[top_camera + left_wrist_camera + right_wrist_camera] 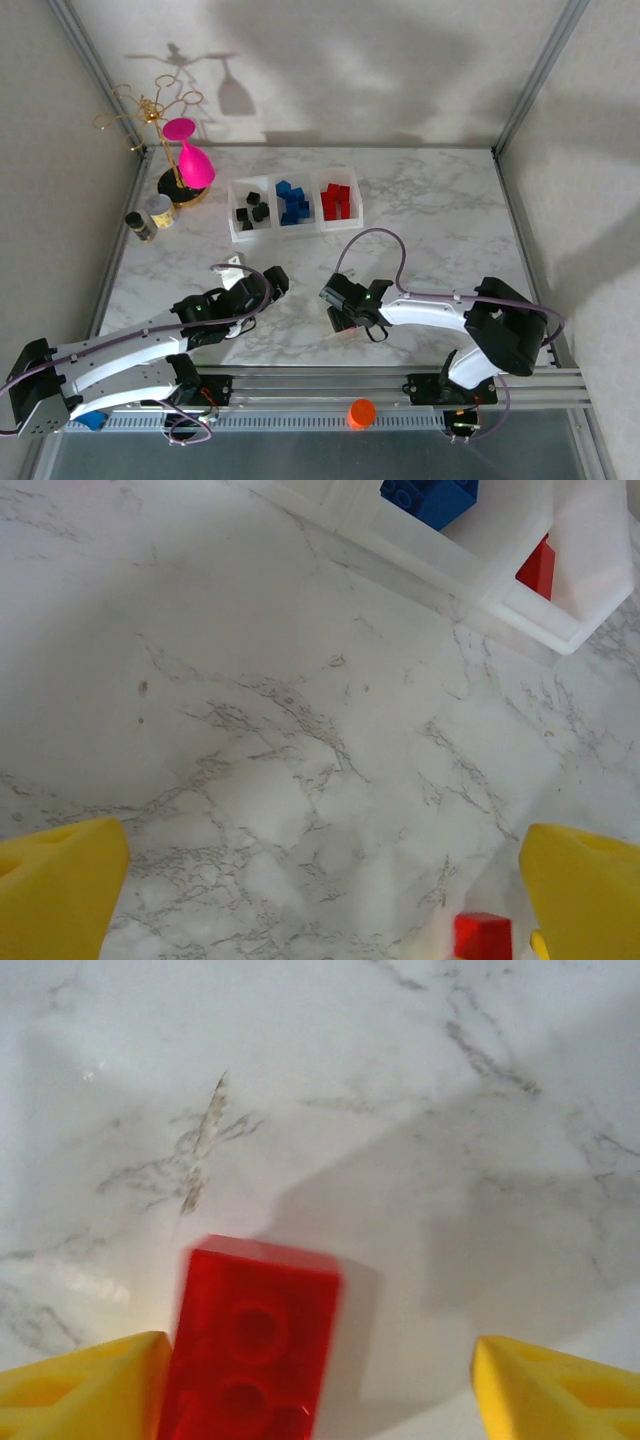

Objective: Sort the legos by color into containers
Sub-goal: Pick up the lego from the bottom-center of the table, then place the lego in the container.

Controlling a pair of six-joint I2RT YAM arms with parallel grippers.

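Between the unclenched jaws of our right gripper (315,1360) we see a red lego (250,1345) on the marble table (400,1110), just beside one jaw; our left gripper (320,880) hangs spread wide, grasping nothing; the containers (296,232) sit side by side.

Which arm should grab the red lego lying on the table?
The right arm, probably. Its open fingers sit on either side of the red lego, while the left fingers hang over bare marble.
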